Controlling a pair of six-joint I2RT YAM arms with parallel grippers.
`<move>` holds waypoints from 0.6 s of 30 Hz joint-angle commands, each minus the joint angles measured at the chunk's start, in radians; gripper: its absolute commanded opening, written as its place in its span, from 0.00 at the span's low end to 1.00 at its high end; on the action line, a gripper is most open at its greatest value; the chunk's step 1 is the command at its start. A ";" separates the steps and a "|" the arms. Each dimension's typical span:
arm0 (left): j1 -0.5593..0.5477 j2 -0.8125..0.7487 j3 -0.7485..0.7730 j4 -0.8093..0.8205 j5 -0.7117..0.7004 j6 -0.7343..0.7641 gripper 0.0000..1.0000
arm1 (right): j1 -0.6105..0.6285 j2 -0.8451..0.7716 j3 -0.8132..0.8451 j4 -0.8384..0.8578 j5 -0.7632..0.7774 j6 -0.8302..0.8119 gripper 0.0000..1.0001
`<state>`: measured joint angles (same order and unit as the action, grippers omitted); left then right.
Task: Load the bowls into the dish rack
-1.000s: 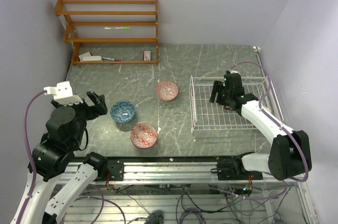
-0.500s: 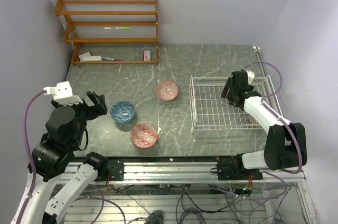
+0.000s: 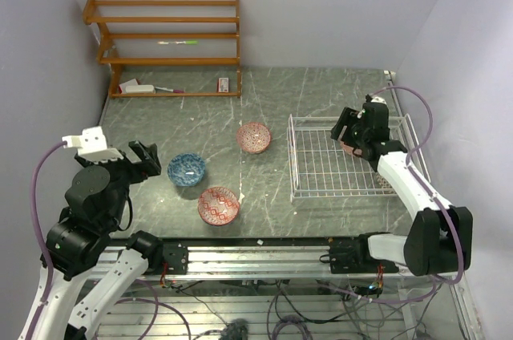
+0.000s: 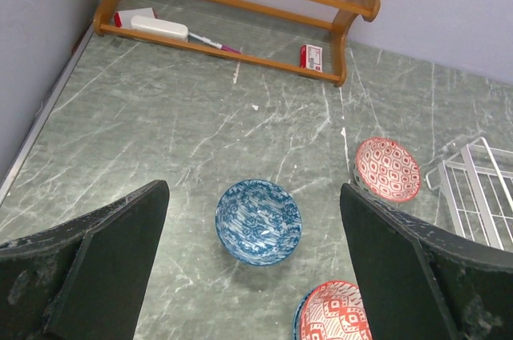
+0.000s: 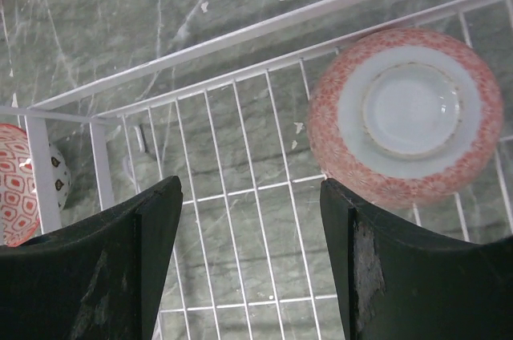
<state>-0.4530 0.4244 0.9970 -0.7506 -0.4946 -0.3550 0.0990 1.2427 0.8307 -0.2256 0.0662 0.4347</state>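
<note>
A pink-patterned bowl [image 5: 405, 115] lies upside down, foot ring up, on the grid floor of the dish rack [image 5: 240, 35], just past the tip of the finger on the right of the wrist view. The right gripper [image 5: 248, 192] hovers above, fingers spread wide and empty, its arm stretched forward over the rack's near right corner. The rack's long side runs across the table. The left gripper [image 4: 254, 189], even wider and empty, tilts down toward the upright blue bowl [image 4: 258, 221] between its fingers.
</note>
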 commanded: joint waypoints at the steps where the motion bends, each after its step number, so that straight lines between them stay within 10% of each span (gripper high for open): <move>1: 0.008 -0.018 -0.036 0.072 -0.005 0.011 0.99 | 0.002 0.073 0.037 0.050 -0.064 -0.008 0.69; 18: 0.008 0.028 -0.107 0.140 0.043 0.032 0.99 | -0.004 0.250 0.072 0.134 0.104 0.033 0.69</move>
<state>-0.4530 0.4442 0.9100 -0.6655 -0.4664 -0.3439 0.0998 1.5066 0.9218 -0.1436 0.0723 0.4454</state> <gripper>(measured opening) 0.992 0.694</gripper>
